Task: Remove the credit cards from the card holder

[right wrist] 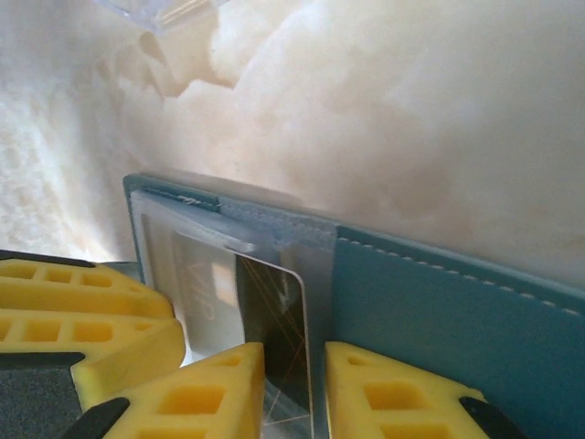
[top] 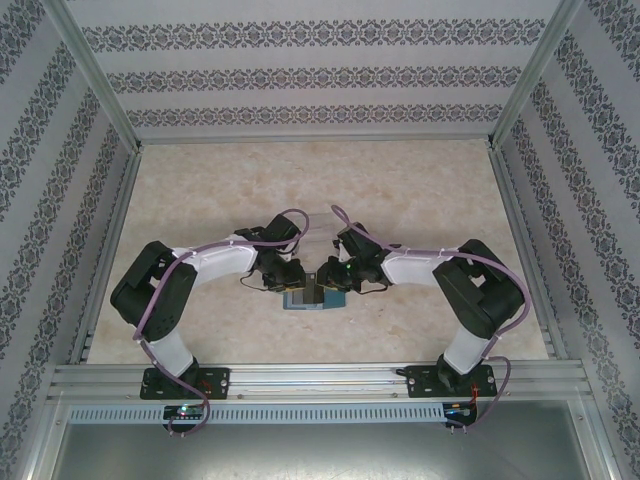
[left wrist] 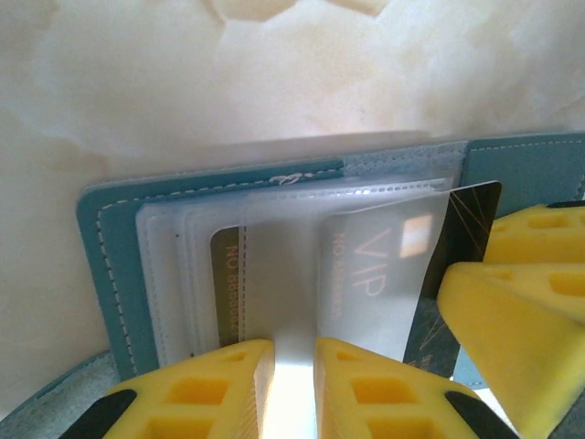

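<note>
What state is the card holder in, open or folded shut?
Open: the card holder lies spread on the table, its clear sleeves exposed, with credit cards in them.

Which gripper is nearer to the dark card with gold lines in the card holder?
Right. The right gripper has its fingers on either side of the dark card; the left gripper is beside it, around a clear sleeve.
</note>
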{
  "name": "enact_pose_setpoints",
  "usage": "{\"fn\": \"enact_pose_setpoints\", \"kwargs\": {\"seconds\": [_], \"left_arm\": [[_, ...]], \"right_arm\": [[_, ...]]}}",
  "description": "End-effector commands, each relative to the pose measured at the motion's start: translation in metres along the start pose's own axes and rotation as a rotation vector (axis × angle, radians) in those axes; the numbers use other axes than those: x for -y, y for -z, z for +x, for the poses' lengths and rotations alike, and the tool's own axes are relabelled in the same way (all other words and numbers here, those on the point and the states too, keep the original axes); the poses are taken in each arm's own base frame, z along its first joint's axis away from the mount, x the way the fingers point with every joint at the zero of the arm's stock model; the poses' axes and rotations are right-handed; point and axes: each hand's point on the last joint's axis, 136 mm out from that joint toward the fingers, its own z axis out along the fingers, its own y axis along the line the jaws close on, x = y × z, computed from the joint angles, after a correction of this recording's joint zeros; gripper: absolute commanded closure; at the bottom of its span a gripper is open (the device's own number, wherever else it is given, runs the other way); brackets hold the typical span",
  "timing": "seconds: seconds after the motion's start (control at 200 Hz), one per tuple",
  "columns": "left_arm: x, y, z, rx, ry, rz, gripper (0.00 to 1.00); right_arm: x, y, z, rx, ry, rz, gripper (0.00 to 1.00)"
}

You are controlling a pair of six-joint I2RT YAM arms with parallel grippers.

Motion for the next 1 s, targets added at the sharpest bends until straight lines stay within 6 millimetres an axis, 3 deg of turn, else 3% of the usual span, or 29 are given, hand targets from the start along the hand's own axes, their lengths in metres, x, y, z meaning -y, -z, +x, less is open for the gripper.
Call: {"fn": "enact_pose_setpoints", "kwargs": {"seconds": [0.0,0.994], "left_arm": [[-0.038,-0.019,0.025,-0.088,0.018,-0.149,0.80],[-0.046,-0.004,0.027,-0.056,0.017,-0.194,0.82]], "right_arm": [[-0.008,-0.010,0.007,-0.035,-0.016,-0.101,0.76],[0.019,0.019,0.002,0.046,-0.020,-0.003,0.89]]}}
